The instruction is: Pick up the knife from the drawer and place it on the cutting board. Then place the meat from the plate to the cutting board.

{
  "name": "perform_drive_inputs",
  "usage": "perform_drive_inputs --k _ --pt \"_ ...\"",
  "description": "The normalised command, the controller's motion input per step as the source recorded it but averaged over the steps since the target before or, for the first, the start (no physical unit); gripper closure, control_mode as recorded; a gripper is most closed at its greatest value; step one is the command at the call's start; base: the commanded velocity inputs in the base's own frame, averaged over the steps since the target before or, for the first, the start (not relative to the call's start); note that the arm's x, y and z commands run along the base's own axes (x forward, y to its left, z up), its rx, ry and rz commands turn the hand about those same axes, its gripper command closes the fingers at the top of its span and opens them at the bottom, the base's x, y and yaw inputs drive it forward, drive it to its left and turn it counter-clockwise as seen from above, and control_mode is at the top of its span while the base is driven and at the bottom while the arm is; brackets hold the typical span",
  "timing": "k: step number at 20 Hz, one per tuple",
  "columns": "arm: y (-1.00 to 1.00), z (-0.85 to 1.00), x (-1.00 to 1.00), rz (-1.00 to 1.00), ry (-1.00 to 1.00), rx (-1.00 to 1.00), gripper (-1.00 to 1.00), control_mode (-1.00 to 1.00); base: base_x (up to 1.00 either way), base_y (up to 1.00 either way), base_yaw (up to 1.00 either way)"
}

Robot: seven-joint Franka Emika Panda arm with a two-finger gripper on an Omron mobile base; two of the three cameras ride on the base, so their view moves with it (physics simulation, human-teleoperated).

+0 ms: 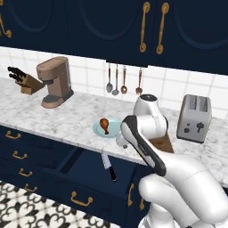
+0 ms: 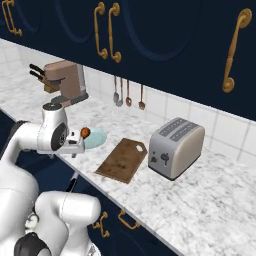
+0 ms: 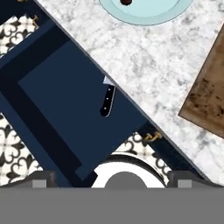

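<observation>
Standing open below the marble counter (image 1: 67,118), the drawer (image 3: 65,113) spreads wide under the hand, its dark floor bare but for the knife. Beyond it on the counter, off to one side of the jaws, lies the cutting board (image 2: 122,160), and farther ahead sits the plate (image 1: 107,129) with the meat (image 1: 104,124) on it. The knife (image 3: 106,98) rests flat in the drawer, ahead of the jaws and well below them, its blade partly tucked under the counter edge and its black handle pointing out into the open. It looks stiff and fairly light, the blade slick and thin, so the riveted handle is the sensible place to pinch, across its narrow sides. The arm is folded high over the drawer, wrist bent so the gripper (image 3: 112,181) looks straight down; the fingertips (image 3: 41,178) sit far apart, jaws wide and holding nothing.
</observation>
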Motion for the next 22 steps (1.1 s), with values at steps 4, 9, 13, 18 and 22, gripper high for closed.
perform_drive_inputs --k 4,9,13,18,22 --pt "0.82 -0.54 0.00 0.07 0.00 0.00 -1.00 -1.00 0.00 0.00 0.00" --pt "0.70 -0.45 0.03 0.02 0.05 0.00 -1.00 -1.00 0.00 0.00 0.00" --pt "0.61 -0.47 0.00 0.01 0.00 0.00 -1.00 -1.00 0.00 0.00 0.00" --pt "0.57 -0.29 -0.02 0.02 0.00 0.00 -1.00 -1.00 0.00 0.00 0.00" --pt "0.39 -0.21 -0.06 0.04 0.00 0.00 -1.00 -1.00 0.00 0.00 0.00"
